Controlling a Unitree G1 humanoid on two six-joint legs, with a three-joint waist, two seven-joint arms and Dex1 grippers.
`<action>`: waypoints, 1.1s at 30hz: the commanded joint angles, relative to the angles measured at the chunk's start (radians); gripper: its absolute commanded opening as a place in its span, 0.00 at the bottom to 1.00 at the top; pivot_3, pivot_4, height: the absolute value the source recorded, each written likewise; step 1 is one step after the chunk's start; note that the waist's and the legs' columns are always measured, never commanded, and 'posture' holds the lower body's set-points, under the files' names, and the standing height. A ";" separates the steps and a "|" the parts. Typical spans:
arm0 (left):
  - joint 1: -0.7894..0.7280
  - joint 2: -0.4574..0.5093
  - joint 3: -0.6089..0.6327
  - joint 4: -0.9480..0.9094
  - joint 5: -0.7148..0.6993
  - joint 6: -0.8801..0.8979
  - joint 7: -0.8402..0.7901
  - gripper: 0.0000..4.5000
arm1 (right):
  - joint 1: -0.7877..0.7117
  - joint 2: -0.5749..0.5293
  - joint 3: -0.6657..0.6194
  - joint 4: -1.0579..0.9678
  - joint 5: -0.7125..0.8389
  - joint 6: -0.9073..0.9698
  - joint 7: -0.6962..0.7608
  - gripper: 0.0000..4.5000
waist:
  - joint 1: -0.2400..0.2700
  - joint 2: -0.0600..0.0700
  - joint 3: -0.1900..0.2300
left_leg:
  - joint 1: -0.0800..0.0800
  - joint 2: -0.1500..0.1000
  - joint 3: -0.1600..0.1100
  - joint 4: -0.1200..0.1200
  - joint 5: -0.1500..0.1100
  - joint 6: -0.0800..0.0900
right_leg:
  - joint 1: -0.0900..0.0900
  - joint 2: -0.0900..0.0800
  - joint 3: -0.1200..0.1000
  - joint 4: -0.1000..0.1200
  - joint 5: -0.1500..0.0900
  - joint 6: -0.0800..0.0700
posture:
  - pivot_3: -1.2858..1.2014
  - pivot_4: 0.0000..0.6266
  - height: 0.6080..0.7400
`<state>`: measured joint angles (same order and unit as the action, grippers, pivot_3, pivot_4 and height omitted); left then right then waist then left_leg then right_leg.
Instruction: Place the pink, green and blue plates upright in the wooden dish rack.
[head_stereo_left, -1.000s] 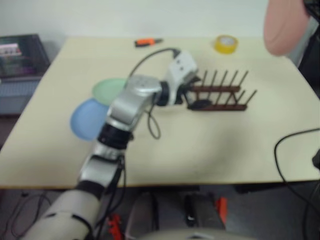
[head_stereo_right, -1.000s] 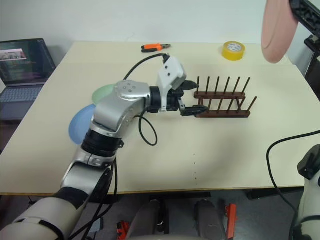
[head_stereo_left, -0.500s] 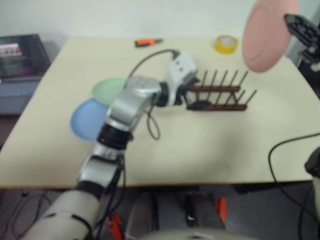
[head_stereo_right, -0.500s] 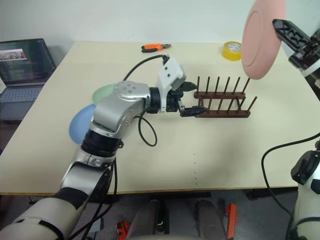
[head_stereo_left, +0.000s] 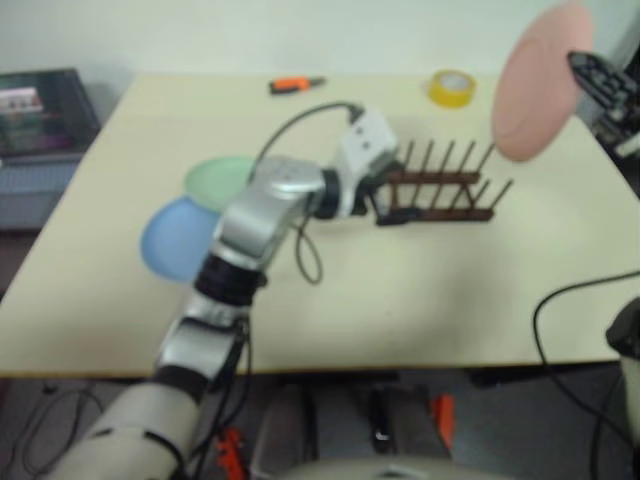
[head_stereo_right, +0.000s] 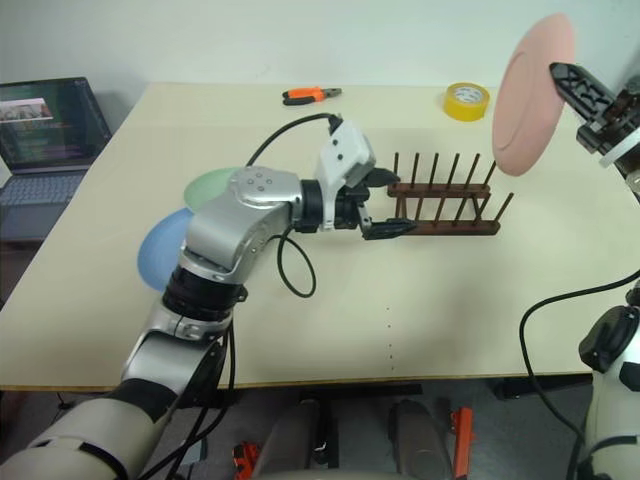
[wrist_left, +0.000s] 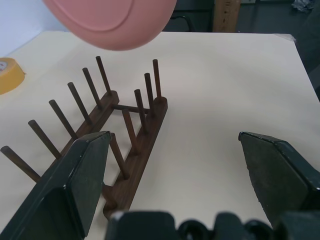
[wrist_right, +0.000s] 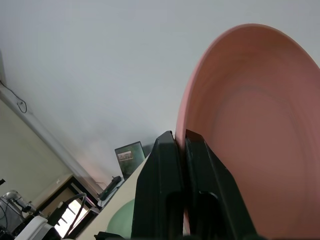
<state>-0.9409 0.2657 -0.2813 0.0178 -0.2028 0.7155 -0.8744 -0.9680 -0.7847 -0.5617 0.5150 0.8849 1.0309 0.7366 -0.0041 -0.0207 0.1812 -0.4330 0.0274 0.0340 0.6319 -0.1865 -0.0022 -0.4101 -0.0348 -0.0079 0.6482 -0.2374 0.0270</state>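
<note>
My right gripper is shut on the rim of the pink plate and holds it on edge in the air, above and to the right of the wooden dish rack. The plate's rim is pinched between the black fingers. The rack's pegs hold nothing. My left gripper is open at the rack's left end, and the near end of the rack lies between its fingers. The green plate and the blue plate lie flat on the table, partly hidden behind my left arm.
A yellow tape roll and orange-handled pliers lie near the table's far edge. A laptop sits off the table to the left. A black cable loops over the table's front right corner.
The pink plate has come left and lower in my right gripper and has rolled so more of its face shows. My left gripper has stayed at the rack's end.
</note>
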 joint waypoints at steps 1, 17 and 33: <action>-0.025 -0.010 -0.001 -0.017 -0.007 -0.007 0.007 1.00 | -0.030 -0.007 -0.042 0.007 0.032 0.005 -0.015 0.01 | 0.000 0.000 0.000 | 0.000 0.000 0.000 0.000 0.000 0.000 | 0.000 0.000 0.000 0.000 0.000 0.000 | 0.52 0.24 1.00; -0.019 -0.005 0.007 -0.010 -0.004 -0.003 0.024 1.00 | -0.028 0.011 -0.055 0.016 0.037 0.024 -0.070 0.01 | 0.000 0.000 0.000 | 0.000 0.000 0.000 0.000 0.000 0.000 | 0.000 0.001 0.000 0.000 0.000 0.000 | 0.52 0.24 1.00; -0.011 -0.012 -0.008 -0.021 -0.004 -0.011 0.021 1.00 | 0.019 0.017 -0.031 -0.041 0.010 -0.002 -0.103 0.01 | 0.000 0.000 0.000 | 0.000 0.000 0.000 0.000 0.000 0.000 | 0.000 0.001 0.000 0.000 0.000 0.000 | 0.52 0.24 1.00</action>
<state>-0.9359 0.2585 -0.2891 0.0232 -0.2022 0.7259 -0.8540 -0.9468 -0.7629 -0.5687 0.5135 0.8819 1.0476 0.6315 -0.0040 -0.0207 0.1812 -0.4330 0.0273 0.0341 0.6321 -0.1865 -0.0022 -0.4101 -0.0341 -0.0076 0.6482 -0.2374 0.0271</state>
